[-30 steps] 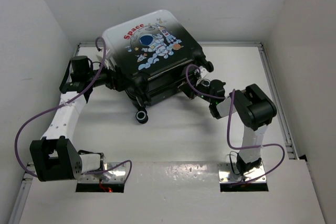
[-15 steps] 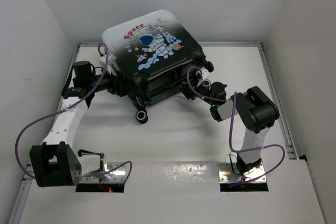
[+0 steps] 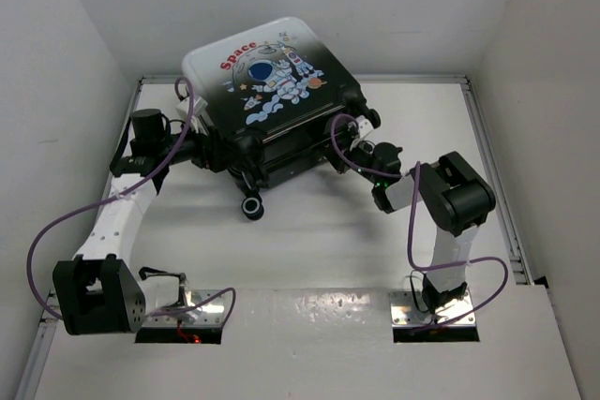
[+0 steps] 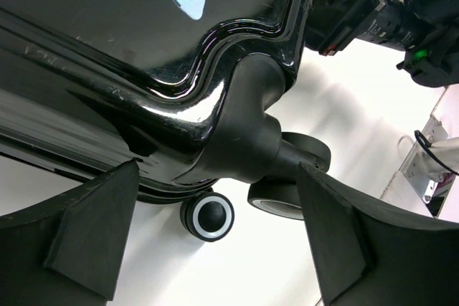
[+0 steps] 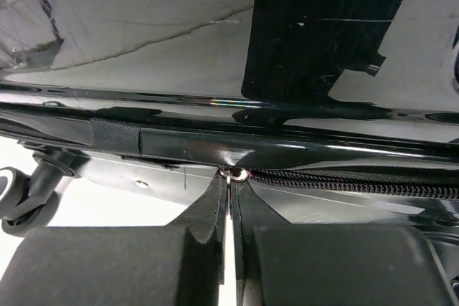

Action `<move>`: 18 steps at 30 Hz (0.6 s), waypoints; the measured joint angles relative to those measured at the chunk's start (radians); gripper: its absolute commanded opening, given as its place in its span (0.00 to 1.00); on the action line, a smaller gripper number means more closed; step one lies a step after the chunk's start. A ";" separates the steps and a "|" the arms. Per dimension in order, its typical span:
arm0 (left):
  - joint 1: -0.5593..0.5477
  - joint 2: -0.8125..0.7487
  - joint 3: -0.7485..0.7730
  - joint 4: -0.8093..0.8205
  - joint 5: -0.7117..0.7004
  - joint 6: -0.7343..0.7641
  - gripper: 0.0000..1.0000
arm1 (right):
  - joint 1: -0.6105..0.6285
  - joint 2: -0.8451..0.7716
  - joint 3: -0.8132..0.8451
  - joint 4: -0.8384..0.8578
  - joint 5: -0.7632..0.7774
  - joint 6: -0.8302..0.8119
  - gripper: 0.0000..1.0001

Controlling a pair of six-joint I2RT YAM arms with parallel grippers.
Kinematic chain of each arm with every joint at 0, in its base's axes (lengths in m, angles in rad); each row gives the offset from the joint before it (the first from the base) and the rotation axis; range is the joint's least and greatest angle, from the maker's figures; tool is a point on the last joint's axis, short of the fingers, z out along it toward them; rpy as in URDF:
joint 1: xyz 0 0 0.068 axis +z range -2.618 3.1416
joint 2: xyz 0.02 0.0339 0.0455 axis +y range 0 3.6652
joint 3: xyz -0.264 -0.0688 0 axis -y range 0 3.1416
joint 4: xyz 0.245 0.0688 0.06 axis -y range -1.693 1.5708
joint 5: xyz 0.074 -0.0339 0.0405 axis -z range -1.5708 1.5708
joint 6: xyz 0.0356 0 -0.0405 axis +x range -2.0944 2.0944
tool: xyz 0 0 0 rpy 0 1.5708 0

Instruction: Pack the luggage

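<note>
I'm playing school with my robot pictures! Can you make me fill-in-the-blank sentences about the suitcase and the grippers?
The red word on the suitcase is ___.
The drawing beside it shows an ___.
The left gripper, by a wheel, is wide ___.
The right gripper, at the zipper, is ___.
Missing words: Space; astronaut; open; shut.

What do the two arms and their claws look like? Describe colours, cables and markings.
The left arm and right arm have white links with black joints. A purple cable loops along each. The left claw and right claw have matte black wedge-shaped fingers. No markings are legible.
</note>
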 measured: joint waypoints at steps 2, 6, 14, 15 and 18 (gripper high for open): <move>-0.004 -0.004 0.000 -0.001 -0.003 -0.005 0.87 | 0.002 0.000 -0.003 0.000 0.003 -0.016 0.00; -0.044 -0.032 0.001 -0.032 -0.060 -0.014 0.85 | 0.016 -0.008 -0.027 0.006 0.032 -0.093 0.00; -0.184 -0.101 0.006 -0.177 -0.233 -0.129 0.99 | 0.084 -0.069 -0.080 0.005 0.192 -0.332 0.00; -0.198 -0.102 0.006 -0.185 -0.246 -0.151 0.99 | 0.090 -0.072 -0.080 0.000 0.205 -0.346 0.00; -0.248 -0.084 0.017 -0.213 -0.307 -0.238 0.99 | 0.100 -0.076 -0.080 -0.008 0.227 -0.377 0.00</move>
